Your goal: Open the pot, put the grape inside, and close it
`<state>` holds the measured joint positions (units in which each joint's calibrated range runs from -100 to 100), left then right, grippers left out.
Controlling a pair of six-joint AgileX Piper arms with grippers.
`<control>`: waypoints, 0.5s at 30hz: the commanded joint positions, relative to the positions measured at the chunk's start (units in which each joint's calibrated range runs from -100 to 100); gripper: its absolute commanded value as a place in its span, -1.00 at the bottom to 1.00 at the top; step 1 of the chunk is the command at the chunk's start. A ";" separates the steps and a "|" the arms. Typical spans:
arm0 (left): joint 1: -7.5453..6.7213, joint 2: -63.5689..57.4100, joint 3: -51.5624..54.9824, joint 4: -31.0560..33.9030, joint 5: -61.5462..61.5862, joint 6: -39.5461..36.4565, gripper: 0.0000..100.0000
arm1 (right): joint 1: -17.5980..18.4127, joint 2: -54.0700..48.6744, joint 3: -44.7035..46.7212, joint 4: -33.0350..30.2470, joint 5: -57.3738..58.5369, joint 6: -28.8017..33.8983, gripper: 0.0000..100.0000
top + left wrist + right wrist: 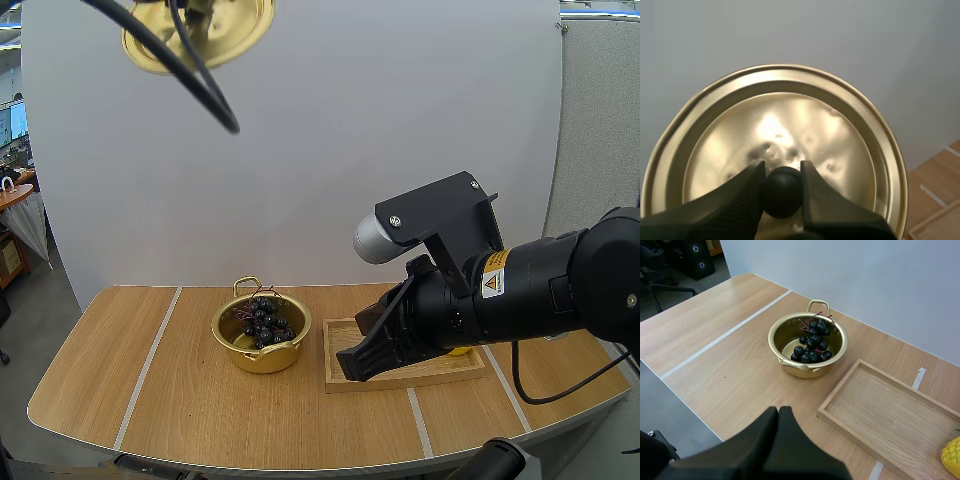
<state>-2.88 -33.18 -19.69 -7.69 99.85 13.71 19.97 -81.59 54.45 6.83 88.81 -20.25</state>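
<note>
A golden pot [261,345] stands uncovered on the table, and a bunch of dark grapes [264,320] lies inside it; the right wrist view has the pot [807,346] and grapes [812,341] ahead of my right gripper. The golden lid [198,32] hangs high above the table. My left gripper [782,176] is shut on the lid's black knob [782,192], the lid [775,150] beyond it. My right gripper [352,366] hovers over the wooden tray [400,380], its fingers [777,440] together as one dark wedge with nothing between them.
The wooden tray [890,415] lies to the right of the pot. A yellow pineapple-like thing [951,456] sits at the tray's far end. White tape lines [150,360] cross the wooden table, whose front edge [300,465] is close to the arm bases.
</note>
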 commanded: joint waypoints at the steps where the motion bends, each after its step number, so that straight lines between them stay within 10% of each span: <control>1: -0.12 0.06 9.00 -3.98 0.15 3.16 -1.00 | 0.06 -0.47 0.09 -0.25 0.33 0.21 -1.00; 15: -0.12 5.23 38.26 -6.67 -10.04 10.25 -1.00 | -0.28 -0.47 0.09 -0.25 1.05 0.21 -1.00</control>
<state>-2.88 -29.66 15.77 -12.88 95.17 22.69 19.97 -81.63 54.45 6.83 89.62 -20.25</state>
